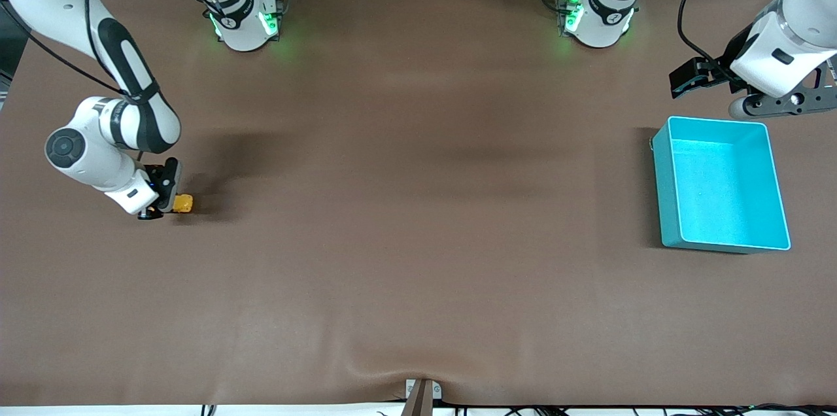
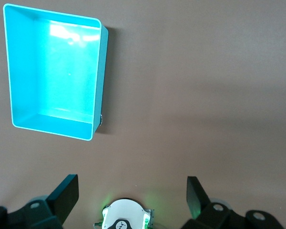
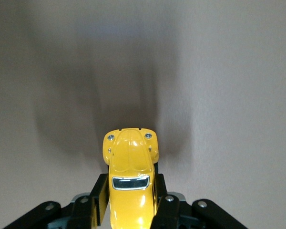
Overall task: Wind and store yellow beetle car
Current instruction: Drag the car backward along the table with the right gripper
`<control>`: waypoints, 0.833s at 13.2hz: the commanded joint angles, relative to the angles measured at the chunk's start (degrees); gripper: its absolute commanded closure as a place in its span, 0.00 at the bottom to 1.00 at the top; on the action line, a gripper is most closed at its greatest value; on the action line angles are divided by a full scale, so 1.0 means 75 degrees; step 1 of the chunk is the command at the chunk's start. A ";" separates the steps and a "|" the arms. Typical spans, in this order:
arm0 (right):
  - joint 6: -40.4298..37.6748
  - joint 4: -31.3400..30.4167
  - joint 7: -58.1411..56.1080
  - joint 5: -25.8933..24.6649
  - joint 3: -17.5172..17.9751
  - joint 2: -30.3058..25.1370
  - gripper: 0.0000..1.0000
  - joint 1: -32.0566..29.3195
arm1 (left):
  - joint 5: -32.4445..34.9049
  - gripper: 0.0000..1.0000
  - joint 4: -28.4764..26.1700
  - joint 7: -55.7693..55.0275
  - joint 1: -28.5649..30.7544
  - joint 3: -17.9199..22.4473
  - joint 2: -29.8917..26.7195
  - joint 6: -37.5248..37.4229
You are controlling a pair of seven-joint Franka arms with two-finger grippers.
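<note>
The yellow beetle car [image 1: 184,204] sits low at the table surface at the right arm's end, its nose pointing toward the table's middle. My right gripper [image 1: 163,201] is shut on the car's sides; in the right wrist view the car [image 3: 129,183] sits between the black fingers [image 3: 96,202], hood and a dark window showing. The teal bin [image 1: 664,180] stands empty at the left arm's end. My left gripper [image 1: 686,81] is open and empty, up in the air beside the bin's edge nearest the robots; the left wrist view shows the bin [image 2: 97,71] below.
The brown table mat [image 1: 418,207] spans the whole view. A small metal bracket [image 1: 422,393] sits at the table's edge nearest the front camera. The left arm's base [image 2: 125,217] shows between the left fingers.
</note>
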 commanded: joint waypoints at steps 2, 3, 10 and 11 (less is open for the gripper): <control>0.0387 0.0457 -0.0220 -0.0064 0.0065 0.1096 0.78 -0.0422 | 0.0090 0.00 -0.0053 -0.0151 0.0030 -0.0037 -0.0071 0.0048; 0.0387 0.0468 -0.0325 -0.0064 0.0065 0.1096 0.78 -0.0469 | 0.0078 0.00 -0.0053 -0.0151 0.0018 -0.0037 -0.0059 0.0048; 0.0084 0.0795 -0.0455 -0.0018 0.0077 0.1097 0.62 -0.0528 | 0.0090 0.00 -0.0053 -0.0139 0.0007 -0.0048 -0.0071 0.0048; -0.0231 0.1005 -0.0467 0.0017 0.0089 0.1096 0.59 -0.0539 | 0.0090 0.00 -0.0053 -0.0069 0.0018 -0.0037 -0.0071 0.0048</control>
